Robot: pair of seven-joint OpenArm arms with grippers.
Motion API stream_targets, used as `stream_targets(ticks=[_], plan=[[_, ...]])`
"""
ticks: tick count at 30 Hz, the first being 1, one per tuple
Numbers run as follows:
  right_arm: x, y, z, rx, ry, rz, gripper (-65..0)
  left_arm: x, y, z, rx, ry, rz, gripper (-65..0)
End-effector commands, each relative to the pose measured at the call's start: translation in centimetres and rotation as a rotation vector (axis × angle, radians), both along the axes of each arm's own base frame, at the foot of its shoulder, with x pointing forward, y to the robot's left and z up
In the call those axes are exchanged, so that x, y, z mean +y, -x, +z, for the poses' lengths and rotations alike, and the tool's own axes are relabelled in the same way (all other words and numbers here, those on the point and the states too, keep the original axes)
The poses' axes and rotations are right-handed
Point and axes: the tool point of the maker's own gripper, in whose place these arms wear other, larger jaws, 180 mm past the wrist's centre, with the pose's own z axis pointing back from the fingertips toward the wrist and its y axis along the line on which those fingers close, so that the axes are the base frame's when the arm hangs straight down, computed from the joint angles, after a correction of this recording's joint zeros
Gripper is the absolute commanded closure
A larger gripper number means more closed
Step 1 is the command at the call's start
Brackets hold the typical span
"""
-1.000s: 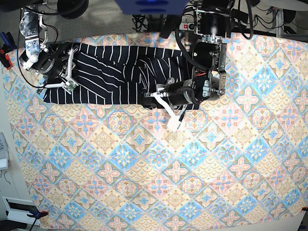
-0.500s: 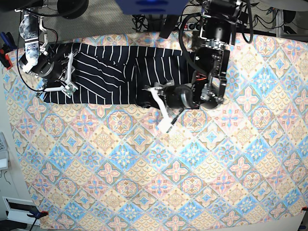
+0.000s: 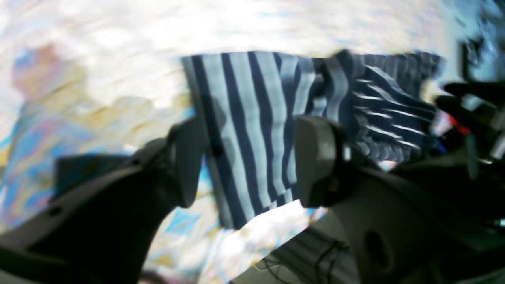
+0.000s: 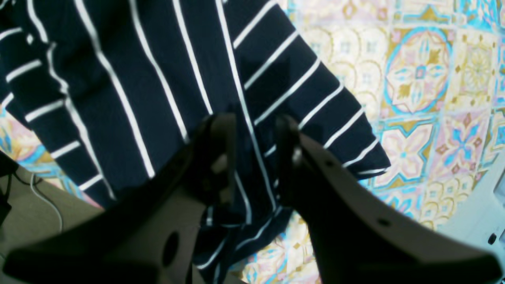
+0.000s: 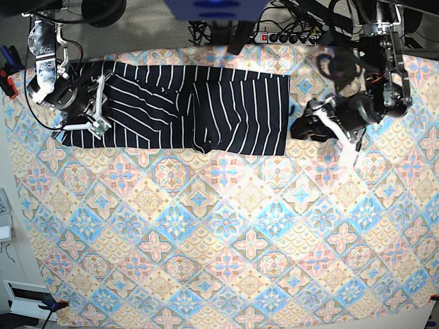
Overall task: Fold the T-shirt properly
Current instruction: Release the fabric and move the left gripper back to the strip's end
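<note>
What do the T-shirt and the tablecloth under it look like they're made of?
T-shirt: soft, matte knit fabric, likely cotton; it creases and drapes in folds. Tablecloth: thin printed cloth, possibly coated; it lies flat with a slight sheen, so the finish is uncertain.

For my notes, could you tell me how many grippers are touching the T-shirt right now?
1: the right gripper holds the T-shirt at its end; the left gripper hangs open beside the other end, clear of it.

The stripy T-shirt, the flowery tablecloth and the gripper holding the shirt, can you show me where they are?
T-shirt point(image 5: 233, 110): base view, on its flat striped middle.
tablecloth point(image 5: 226, 247): base view, on a bare patterned patch below the shirt.
right gripper point(image 4: 254, 136): right wrist view, midway between its fingertips, pinching the shirt's fabric.
</note>
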Motion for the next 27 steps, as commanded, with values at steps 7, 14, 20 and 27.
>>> stream_targets(ticks=[7, 14, 20, 27], plan=[[-0.2, -0.5, 0.8, -0.028, 0.001, 0.005, -17.0, 1.7, 0.6, -2.3, 0.076, 0.034, 0.069, -32.7], [-0.2, -0.5, 0.8, -0.028, 0.001, 0.005, -17.0, 2.5, 1.1, -5.3, 0.141, 0.083, 0.153, -32.7], [-0.2, -0.5, 0.7, -0.028, 0.0, 0.004, -17.0, -0.9, 1.5, -7.5, 0.187, 0.122, 0.087, -32.7], [-0.2, -0.6, 0.8, -0.03, 0.0, 0.003, -17.0, -3.5, 1.5, -9.4, 0.216, 0.155, 0.055, -32.7]])
